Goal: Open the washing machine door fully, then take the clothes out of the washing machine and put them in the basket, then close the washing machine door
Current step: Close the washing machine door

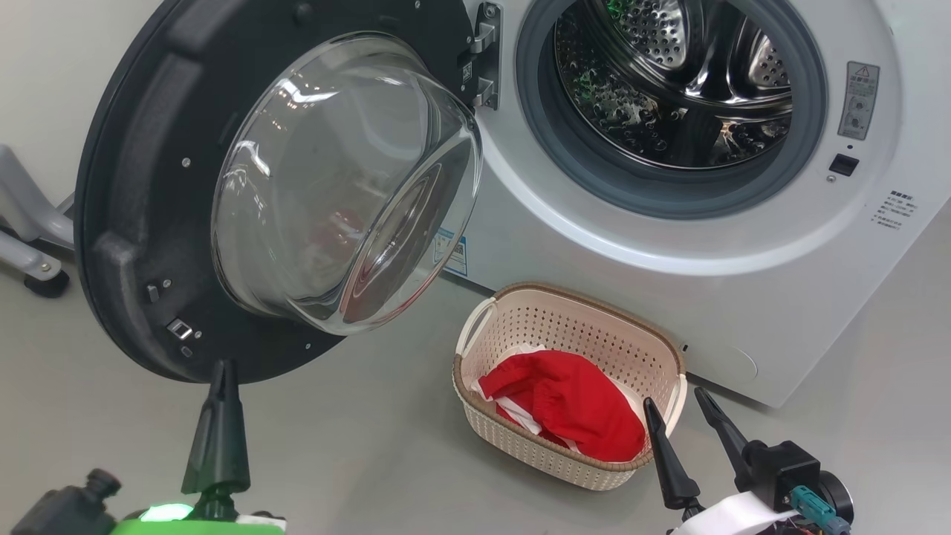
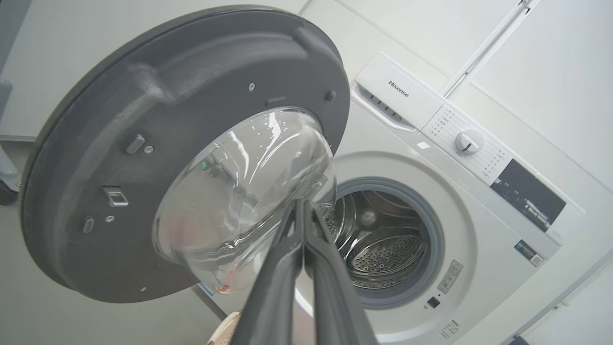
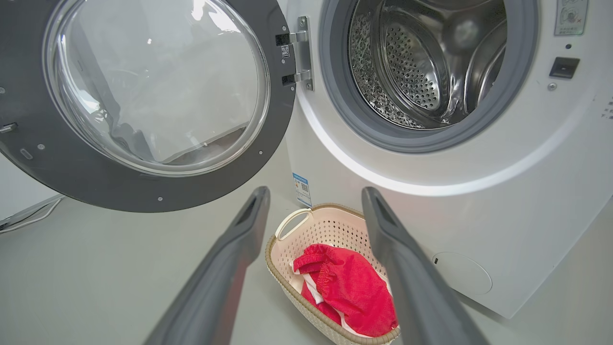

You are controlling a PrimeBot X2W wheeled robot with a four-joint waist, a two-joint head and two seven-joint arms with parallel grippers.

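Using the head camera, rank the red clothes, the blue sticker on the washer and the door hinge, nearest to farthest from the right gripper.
1. The clothes, in the basket just left of the right gripper.
2. The blue sticker, low on the washing machine front, beyond the basket's far end.
3. The door hinge, high up, above the sticker.

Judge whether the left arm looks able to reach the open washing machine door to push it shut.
Probably yes: the left gripper, fingers shut, points at the lower rim of the washing machine door with nothing showing between them; the basket sits well aside.
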